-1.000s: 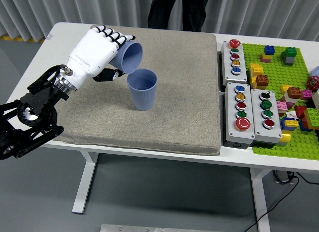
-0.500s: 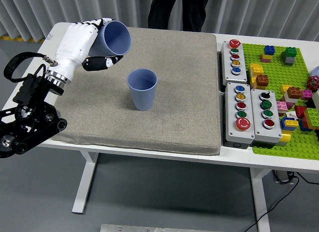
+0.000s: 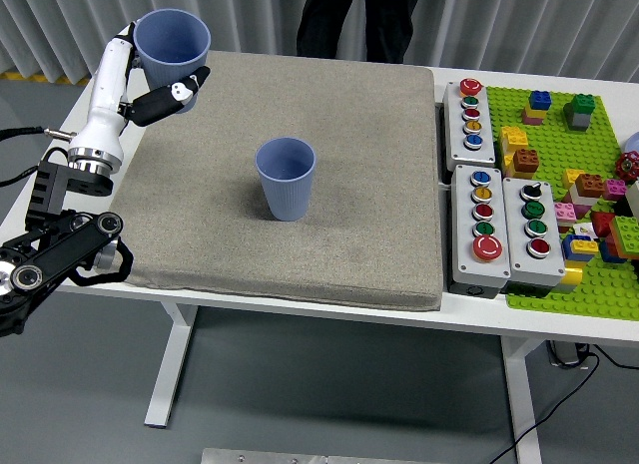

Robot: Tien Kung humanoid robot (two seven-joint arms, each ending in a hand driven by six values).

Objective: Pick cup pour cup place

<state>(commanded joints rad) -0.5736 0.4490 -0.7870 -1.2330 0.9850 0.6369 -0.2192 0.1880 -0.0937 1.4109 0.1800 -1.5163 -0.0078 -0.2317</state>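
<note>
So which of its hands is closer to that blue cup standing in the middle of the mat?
The left hand. It is up by the mat's far left corner, holding a second blue cup upright, well apart from the standing cup. The right hand is not in view.

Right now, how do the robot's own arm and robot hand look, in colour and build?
Only the left arm shows. Its lower part is black metal with round joints and thin black cables. A silver ring joins it to a smooth white forearm shell. The left robot hand has black finger segments with a white piece near the black tip.
</note>
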